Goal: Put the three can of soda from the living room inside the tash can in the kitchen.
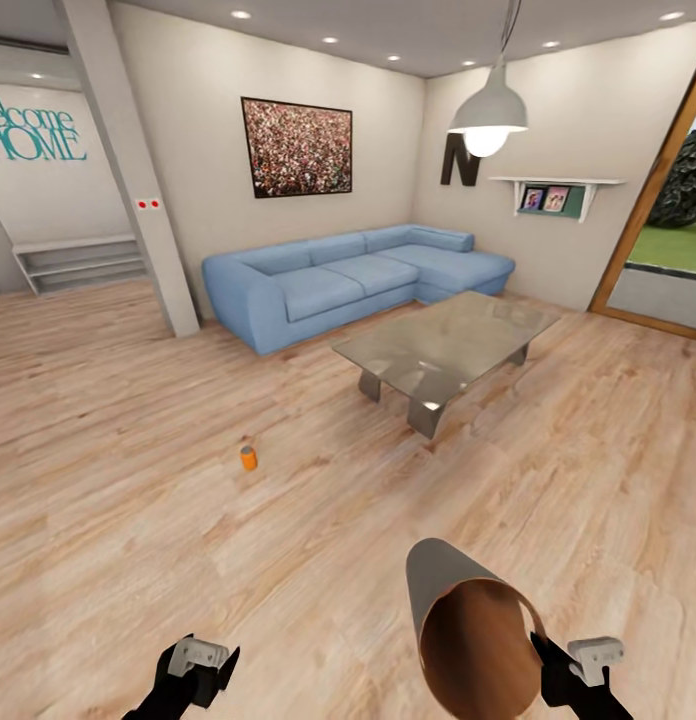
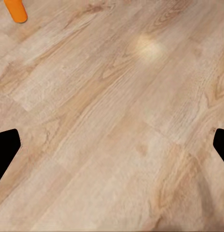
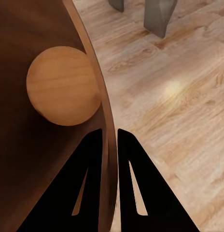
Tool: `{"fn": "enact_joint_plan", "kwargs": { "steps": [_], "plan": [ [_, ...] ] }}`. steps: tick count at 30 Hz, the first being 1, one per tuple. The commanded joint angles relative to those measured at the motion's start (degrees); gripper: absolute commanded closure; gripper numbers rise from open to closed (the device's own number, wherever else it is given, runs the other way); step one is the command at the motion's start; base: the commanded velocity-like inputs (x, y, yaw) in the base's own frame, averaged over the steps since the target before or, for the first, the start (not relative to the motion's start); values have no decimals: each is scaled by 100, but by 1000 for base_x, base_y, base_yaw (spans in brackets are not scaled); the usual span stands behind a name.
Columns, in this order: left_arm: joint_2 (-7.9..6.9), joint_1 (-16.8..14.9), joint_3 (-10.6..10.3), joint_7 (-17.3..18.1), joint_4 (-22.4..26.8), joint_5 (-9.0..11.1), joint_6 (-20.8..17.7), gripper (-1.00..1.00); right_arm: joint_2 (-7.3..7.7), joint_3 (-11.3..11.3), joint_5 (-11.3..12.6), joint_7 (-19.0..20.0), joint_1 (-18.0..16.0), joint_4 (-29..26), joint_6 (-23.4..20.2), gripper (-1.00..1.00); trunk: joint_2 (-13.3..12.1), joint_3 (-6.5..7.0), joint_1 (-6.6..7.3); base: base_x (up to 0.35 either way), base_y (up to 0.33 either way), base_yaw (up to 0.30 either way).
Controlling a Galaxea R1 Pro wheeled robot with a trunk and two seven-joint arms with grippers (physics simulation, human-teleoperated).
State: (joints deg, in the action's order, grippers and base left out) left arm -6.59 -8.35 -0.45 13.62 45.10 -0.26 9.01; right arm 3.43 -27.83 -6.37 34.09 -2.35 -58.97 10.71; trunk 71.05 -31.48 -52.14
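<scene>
1. Your right gripper (image 3: 109, 140) has its jaws closed on the rim of the tash can (image 1: 478, 625), one finger inside the wall and one outside. The bin hangs tilted, its mouth toward the head camera, and the right wrist view looks down onto its tan round bottom. I see nothing lying in it.
2. My guess is that you are carrying the bin so it can be set beside the cans rather than ferrying each can separately.
3. Your left gripper (image 1: 200, 662) is well above the floor (image 1: 138, 520), jaws spread wide and empty, which keeps it free for picking.
4. One orange can of soda (image 1: 248, 457) stands upright on the floor, well ahead of that hand and apart from the glass bench (image 1: 448, 340) and sofa (image 1: 348, 275).
5. Any other cans are not visible from here.
</scene>
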Motion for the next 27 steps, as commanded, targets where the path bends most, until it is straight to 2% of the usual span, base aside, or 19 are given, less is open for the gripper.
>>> {"fn": "enact_joint_plan", "kwargs": {
  "steps": [1, 6, 9, 13, 14, 17, 18, 20, 21, 24, 25, 27],
  "plan": [
    [-3, 0, 0, 5, -1, -2, -15, -100, -1, 3, 66, 46, -2, -9, -7, 100, 0, 1, 0, 309, 181, 0],
    [-7, -8, 22, 139, 10, -23, -83, -100, -1, 37, 64, 47, -2, -9, -9, 100, 0, 1, 0, 309, 182, 0],
    [-12, -9, 15, 304, 172, -4, -329, -100, -4, 75, 59, 82, -4, -46, -6, 100, 0, 1, 0, 307, 181, 0],
    [-20, -6, -13, 433, 838, 1, -728, -100, -8, 258, 56, 96, -26, -203, -33, 100, 0, 1, 0, 296, 180, 0],
    [-22, -7, -15, 460, 1243, 2, -1029, -100, -8, 343, 56, 95, -36, -315, -51, 100, 0, 1, 0, 287, 181, 0],
    [-24, -7, -8, 497, 1896, 5, -1605, -100, -15, 420, 61, 92, -45, -550, -79, 100, 0, 1, 0, 277, 185, 0],
    [-26, -8, 14, 701, 2562, 7, -2106, -100, -60, 466, 64, 93, -47, -979, -123, 100, 0, 1, 0, 259, 194, 0],
    [-28, -8, 27, 868, 2759, 8, -2232, -100, -88, 475, 65, 100, -39, -1279, -202, 100, 0, 1, 0, 257, 196, 0],
    [-31, -7, 48, 1046, 2881, 11, -2308, -100, -110, 468, 67, 129, -24, -1599, -311, 100, 0, 1, 0, 254, 197, 0],
    [-33, 1, 234, 1282, 2982, 60, -2335, -100, -118, 435, 188, 312, 1, -1947, -431, 100, 0, 1, 0, 252, 198, 0],
    [-34, 4, 466, 1425, 3031, 131, -2292, -100, -109, 406, 407, 548, 47, -2079, -470, 100, 0, 1, 0, 250, 199, 0],
    [-31, 6, 687, 1588, 3078, 191, -2224, -100, -92, 336, 650, 820, 111, -2161, -502, 100, 0, 1, 0, 250, 199, 0]
  ]
}}
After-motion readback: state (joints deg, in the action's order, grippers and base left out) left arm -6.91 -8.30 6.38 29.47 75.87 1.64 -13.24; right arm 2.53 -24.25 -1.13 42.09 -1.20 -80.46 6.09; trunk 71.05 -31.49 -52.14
